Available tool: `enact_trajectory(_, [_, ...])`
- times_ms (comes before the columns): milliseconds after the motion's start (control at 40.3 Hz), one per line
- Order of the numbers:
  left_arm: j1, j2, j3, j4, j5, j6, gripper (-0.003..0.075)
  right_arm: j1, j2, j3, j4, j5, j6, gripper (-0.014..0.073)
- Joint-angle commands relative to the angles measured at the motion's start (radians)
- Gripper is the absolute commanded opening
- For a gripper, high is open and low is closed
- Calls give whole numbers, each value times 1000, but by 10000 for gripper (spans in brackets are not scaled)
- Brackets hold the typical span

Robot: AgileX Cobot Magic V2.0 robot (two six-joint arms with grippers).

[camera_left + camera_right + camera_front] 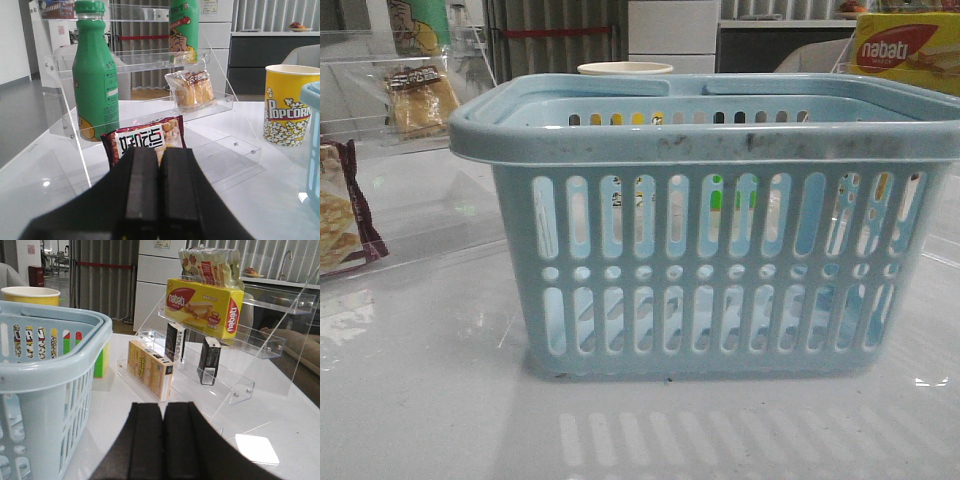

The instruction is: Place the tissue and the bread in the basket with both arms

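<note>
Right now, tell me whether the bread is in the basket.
Out. The bread stands on the clear shelf rack, apart from the basket.

All views share the basket [720, 250]

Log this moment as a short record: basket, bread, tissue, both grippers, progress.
basket: light-blue slotted basket upright mid-table; neither item seen in it
bread: clear packet of golden slices on the clear shelf rack's middle tier
tissue: no pack clearly identifiable in these views
left gripper: shut, holding nothing, facing the rack
right gripper: shut, holding nothing, beside the basket
progress: no item picked up yet
</note>
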Motion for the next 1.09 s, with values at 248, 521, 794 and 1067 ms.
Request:
enact_trajectory(248, [-3,-17,-1,0,-92,0,91,-7,-19,-1,-1,-94,-1,56])
enact_trajectory(521, [-3,-17,-1,0,-92,0,91,-7,-19,-1,-1,-94,-1,56])
enact_trajectory(794, [-3,-17,-1,0,-114,6,91,-7,-19,-1,-1,-94,-1,56])
enact_trajectory(1067, [-3,-17,-1,0,-152,0,91,-7,-19,-1,-1,-102,-1,56])
